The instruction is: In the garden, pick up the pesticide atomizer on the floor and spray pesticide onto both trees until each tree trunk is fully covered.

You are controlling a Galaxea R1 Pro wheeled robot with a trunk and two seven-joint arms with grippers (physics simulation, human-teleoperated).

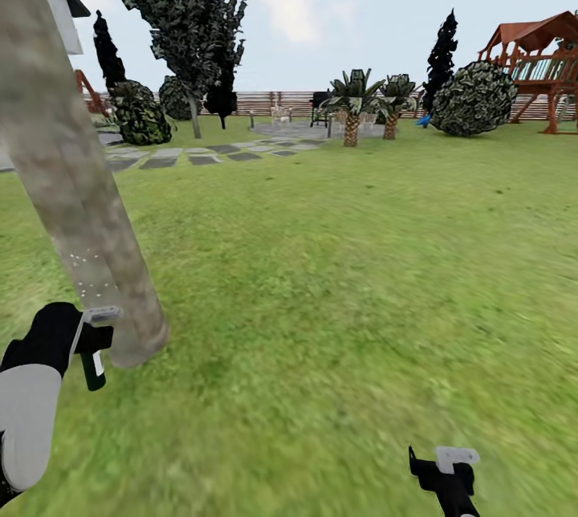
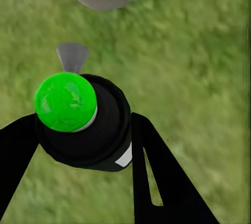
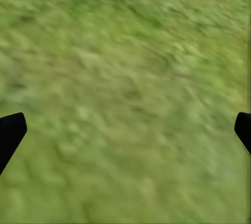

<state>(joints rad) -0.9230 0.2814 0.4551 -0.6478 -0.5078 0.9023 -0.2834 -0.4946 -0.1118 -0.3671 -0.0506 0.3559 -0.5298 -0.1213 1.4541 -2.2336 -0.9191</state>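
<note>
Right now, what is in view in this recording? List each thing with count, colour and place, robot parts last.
Tree trunk: one, pale grey-brown, near left, leaning; whitish specks on its lower part.
Spray bottle: one, dark green with bright green top, in the left end effector beside the trunk's base.
Lawn: green, across the whole ground.
Stepping slabs: several, grey, far left-centre.
Palm-like plants: two, green, far centre.
Round bushes: dark green, one far right, more far left.
Tall dark trees: several, along the back.
Play structure: one, reddish-brown, far right.
Fence: brown slats, at the back.
Left end effector: black, shut on the bottle.
Right end effector: black, open over the grass.
</note>
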